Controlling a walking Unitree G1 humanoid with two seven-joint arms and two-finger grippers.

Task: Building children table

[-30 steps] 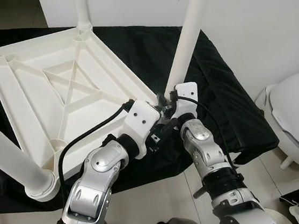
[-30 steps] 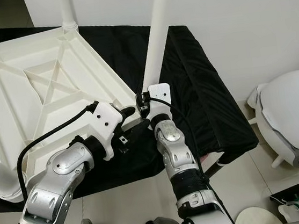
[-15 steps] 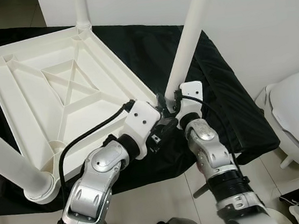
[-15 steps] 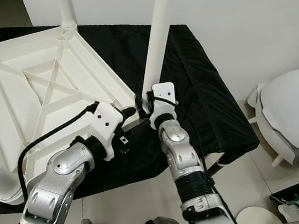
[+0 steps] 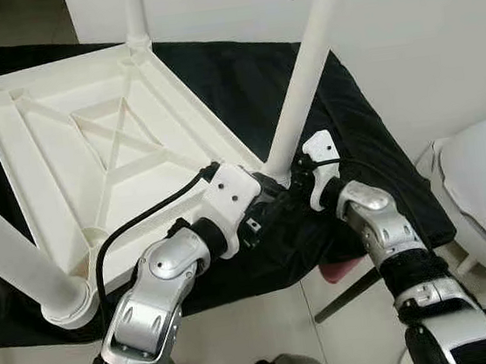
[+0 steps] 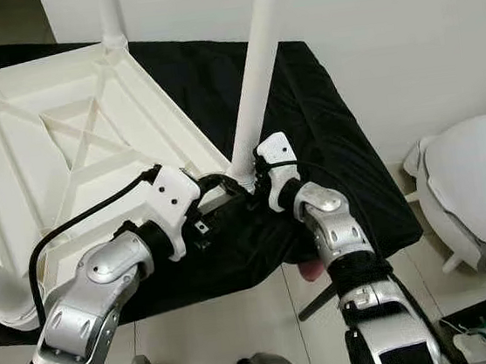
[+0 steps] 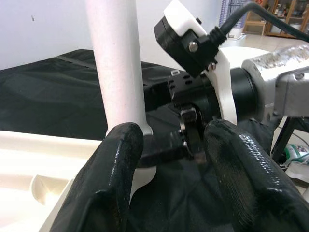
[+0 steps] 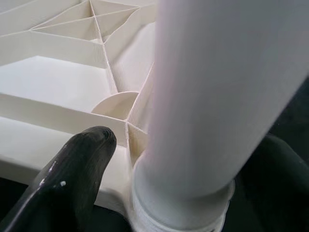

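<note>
Two grippers meet at the upturned table: right gripper straddles the corner leg; left gripper gapes alongside.

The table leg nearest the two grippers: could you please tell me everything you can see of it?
The table leg is a plain white tube, plastic by its look, rising from a round collar at the near right corner of the upturned white table, leaning slightly to the robot's right. The right gripper straddles its base, one black finger on each side. The left gripper sits beside the same corner, fingers apart. Black cloth lies beneath.
</note>
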